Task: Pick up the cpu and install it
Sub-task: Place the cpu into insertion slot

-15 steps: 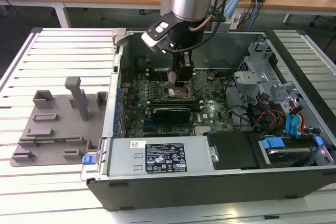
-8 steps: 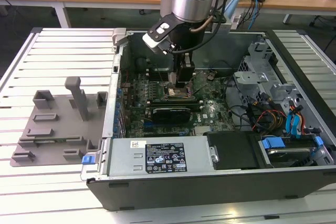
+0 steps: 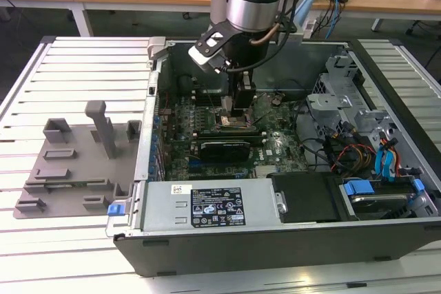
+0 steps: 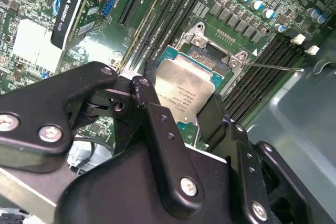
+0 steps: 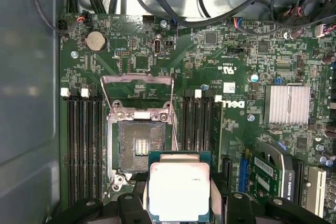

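While claw point(image 5: 180, 205) grips cpu point(image 5: 179, 187), socket point(image 5: 139, 142) open nearby

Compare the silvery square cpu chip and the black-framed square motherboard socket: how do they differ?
The cpu has a bright, smooth metal top; the socket is dark inside. The cpu is held in the gripper; the socket lies empty, its metal frame raised. Both are square.

Matt, smooth silvery metal cpu point(image 5: 179, 190)

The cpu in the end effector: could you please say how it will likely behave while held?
Probably stiff: the cpu is a flat, metal-topped slab. Thin, so likely light. Its smooth, shallow edges may slip in the end effector, which grips it by two sides.
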Tool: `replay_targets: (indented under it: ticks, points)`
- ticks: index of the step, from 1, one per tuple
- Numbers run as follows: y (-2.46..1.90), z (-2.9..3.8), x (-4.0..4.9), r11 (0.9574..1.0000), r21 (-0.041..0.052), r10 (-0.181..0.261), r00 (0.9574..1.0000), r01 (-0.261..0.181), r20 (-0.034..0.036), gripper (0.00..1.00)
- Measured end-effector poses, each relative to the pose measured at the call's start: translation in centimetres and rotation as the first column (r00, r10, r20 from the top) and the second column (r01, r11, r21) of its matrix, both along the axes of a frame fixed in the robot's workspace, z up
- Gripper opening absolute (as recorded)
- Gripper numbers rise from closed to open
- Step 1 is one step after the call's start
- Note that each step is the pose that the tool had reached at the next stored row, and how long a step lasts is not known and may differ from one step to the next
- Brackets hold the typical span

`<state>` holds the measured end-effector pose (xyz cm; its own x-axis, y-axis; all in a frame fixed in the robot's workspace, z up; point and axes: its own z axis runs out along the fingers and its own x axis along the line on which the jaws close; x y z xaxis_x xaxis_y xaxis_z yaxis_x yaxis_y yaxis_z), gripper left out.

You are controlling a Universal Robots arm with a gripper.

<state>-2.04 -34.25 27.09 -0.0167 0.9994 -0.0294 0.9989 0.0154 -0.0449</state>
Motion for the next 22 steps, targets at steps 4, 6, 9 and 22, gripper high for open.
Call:
replay_targets:
  ticks: [4,6,9,22]
  points:
    - [0.08,-0.23,0.16,1.0,0.0,0.0,1.0,0.0,0.0001,0.55]
    - [0.11,-0.34,0.21,1.0,0.0001,0.0,1.0,0.0,0.0,0.55]
    - [0.14,-0.56,0.28,1.0,0.0001,0.0,1.0,0.0,0.0001,0.55]
    - [0.37,-1.86,0.46,1.0,0.0001,0.0,1.0,0.0,0.0,0.55]
